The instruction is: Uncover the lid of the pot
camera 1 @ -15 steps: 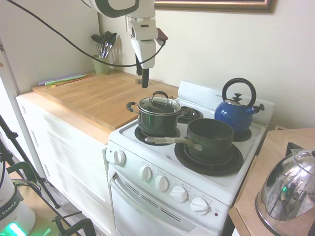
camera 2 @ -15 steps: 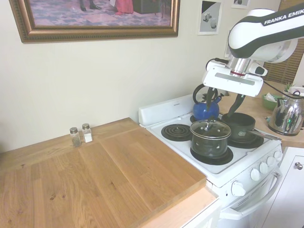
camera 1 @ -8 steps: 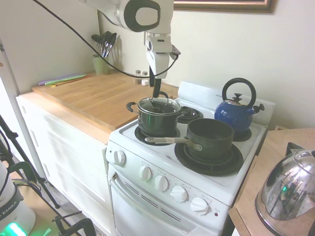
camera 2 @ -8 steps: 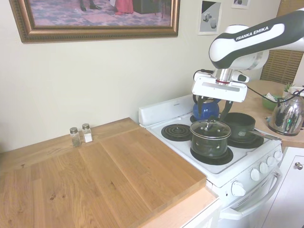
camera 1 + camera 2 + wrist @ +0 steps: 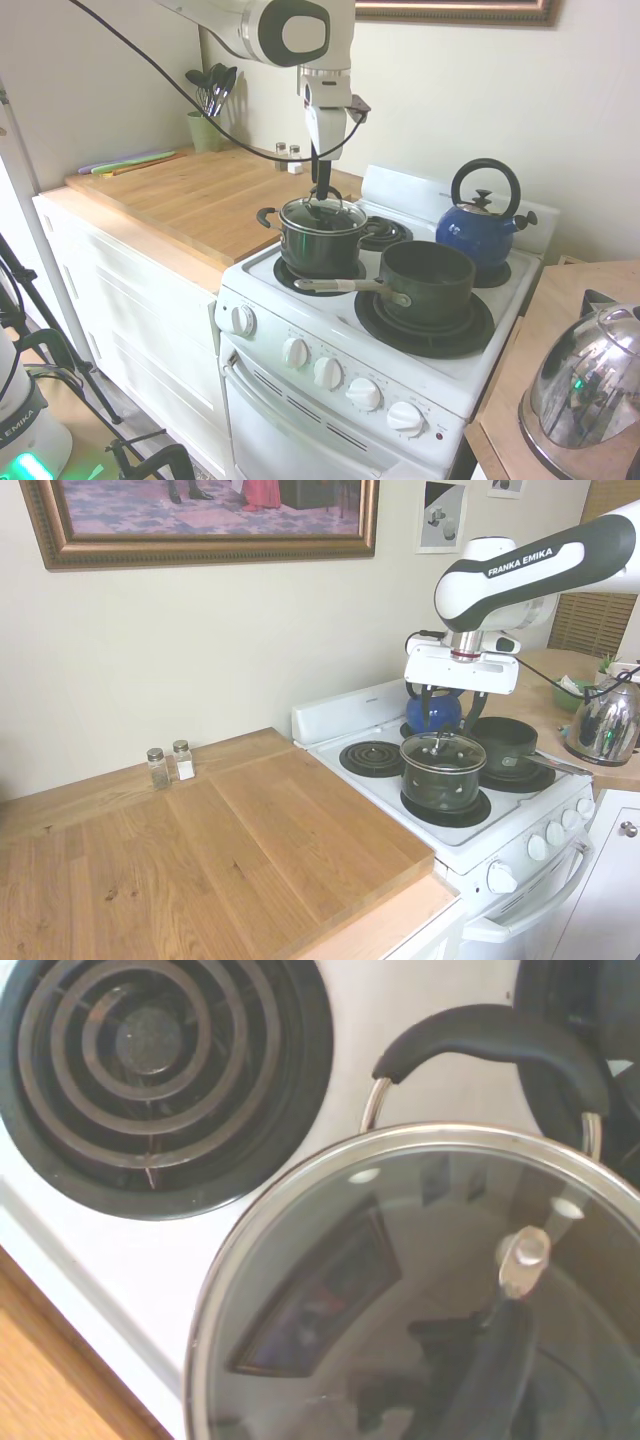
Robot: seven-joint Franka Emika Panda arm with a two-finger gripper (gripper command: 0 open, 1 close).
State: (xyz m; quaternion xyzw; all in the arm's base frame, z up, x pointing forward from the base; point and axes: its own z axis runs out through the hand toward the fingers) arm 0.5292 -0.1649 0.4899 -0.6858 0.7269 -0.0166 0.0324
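Observation:
The dark green-black pot stands on the stove's front left burner, with the glass lid on it. The lid's black arched handle sits on top. My gripper hangs straight down just above that handle, open, with nothing between its fingers. From the other side the gripper is over the middle of the lid. The wrist view looks down on the glass lid, one of the pot's black side handles, and a bare coil burner.
A dark saucepan with a long silver handle sits right beside the pot. A blue kettle stands behind it. A steel kettle is on the side counter. The wooden counter holds two shakers and a utensil holder.
My gripper has moved a little sideways above the pot and come down close to the lid's handle. The pot and lid have not moved.

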